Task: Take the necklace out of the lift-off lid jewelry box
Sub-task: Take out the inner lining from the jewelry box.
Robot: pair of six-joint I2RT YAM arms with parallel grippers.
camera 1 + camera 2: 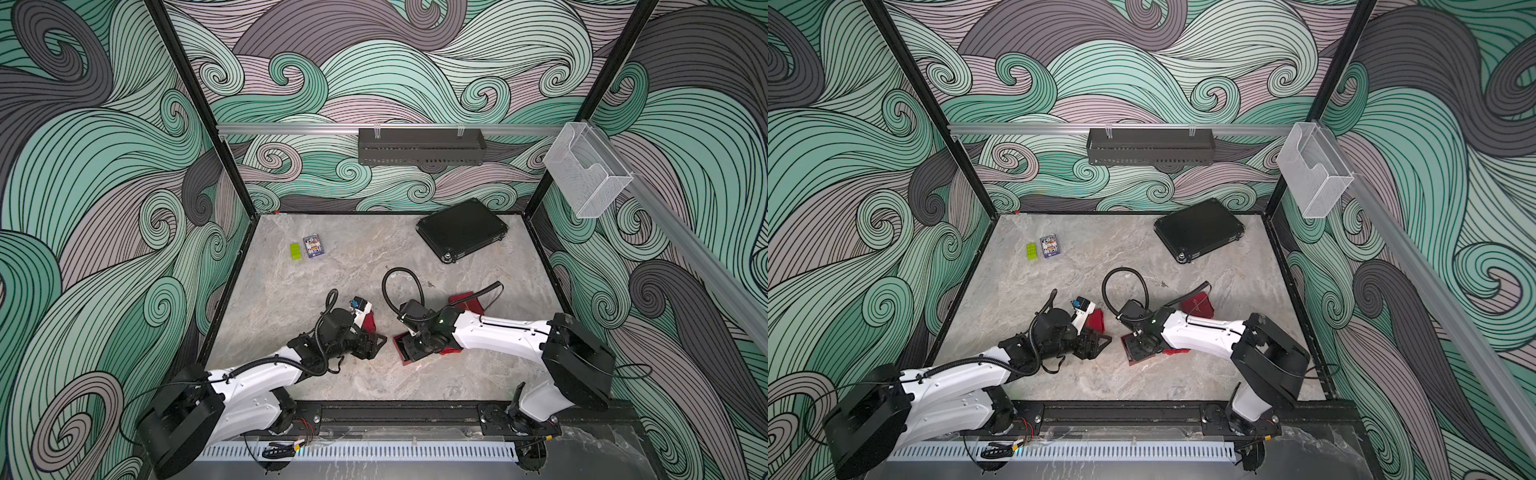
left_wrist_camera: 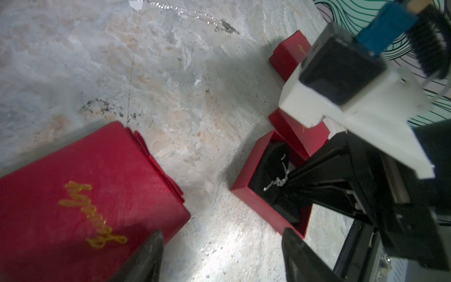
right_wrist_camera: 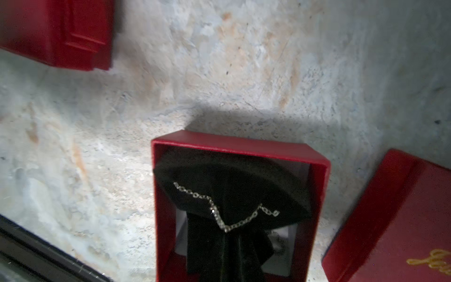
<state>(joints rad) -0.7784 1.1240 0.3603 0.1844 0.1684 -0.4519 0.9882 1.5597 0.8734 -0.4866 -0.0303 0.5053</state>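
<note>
The open red jewelry box [image 1: 402,356] [image 1: 1128,358] sits near the table's front middle, its rim plain in the right wrist view [image 3: 231,144]. Inside, a thin silver necklace [image 3: 195,195] [image 2: 275,182] lies on a black velvet pad that bulges up. My right gripper [image 3: 225,234] [image 1: 419,347] reaches down into the box, shut on the necklace, and the chain is drawn into a V at its tips. A red lid with gold script [image 3: 390,219] lies beside the box. My left gripper [image 2: 222,240] [image 1: 376,345] hovers open just left of the box, holding nothing.
Another red lid [image 2: 73,195] [image 1: 368,322] lies under my left gripper, and one more [image 1: 467,303] behind the right arm. A second silver chain [image 2: 219,23] rests on the marble farther back. A black case [image 1: 461,235], a green brick [image 1: 295,251] and a card pack [image 1: 312,246] stand at the back.
</note>
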